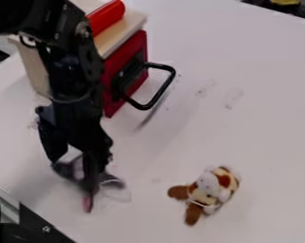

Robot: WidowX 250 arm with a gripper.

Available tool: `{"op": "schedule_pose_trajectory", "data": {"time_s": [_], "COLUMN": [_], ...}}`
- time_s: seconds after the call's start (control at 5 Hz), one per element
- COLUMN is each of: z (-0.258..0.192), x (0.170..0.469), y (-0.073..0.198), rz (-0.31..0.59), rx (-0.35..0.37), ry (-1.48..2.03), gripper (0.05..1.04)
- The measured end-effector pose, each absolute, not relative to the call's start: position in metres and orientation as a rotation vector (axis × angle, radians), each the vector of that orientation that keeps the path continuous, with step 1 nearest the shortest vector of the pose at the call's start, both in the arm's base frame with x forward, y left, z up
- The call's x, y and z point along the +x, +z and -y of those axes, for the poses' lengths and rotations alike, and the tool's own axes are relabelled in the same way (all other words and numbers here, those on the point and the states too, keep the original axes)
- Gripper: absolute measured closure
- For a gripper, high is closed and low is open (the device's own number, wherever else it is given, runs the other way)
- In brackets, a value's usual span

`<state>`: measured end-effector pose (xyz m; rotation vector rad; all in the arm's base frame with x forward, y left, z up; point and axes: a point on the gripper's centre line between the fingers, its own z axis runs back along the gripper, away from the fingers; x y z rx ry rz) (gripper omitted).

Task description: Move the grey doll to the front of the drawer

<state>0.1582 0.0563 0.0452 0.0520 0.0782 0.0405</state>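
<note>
Low at the left of the camera view, the black gripper [78, 163] hangs down over the grey doll [112, 182]. Grey parts of the doll show on both sides of the gripper's lower end, and a small pink part points toward the bottom of the view. The gripper covers the doll's middle, and whether it holds the doll is unclear. Farther up stands the drawer [142, 43], with a red front and a black loop handle [165, 88] jutting out to the right. The arm hides part of the drawer's left side.
A brown and white plush toy [208, 187] lies on the white table [243, 128], right of the gripper. On the drawer unit's light wooden top [119, 35] rests a red cylinder [107, 18]. Black and metal equipment [31, 228] occupies the bottom left corner.
</note>
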Motion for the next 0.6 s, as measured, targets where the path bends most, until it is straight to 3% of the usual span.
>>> {"op": "schedule_pose_trajectory", "data": {"time_s": [0.4,0.6], "z": [-0.061,-0.064], "x": [0.159,0.161], "y": [0.098,0.11], "rz": [-0.012,-0.005], "rx": [0.02,0.006], "ry": [0.09,0.086], "gripper": [0.083,0.083]}}
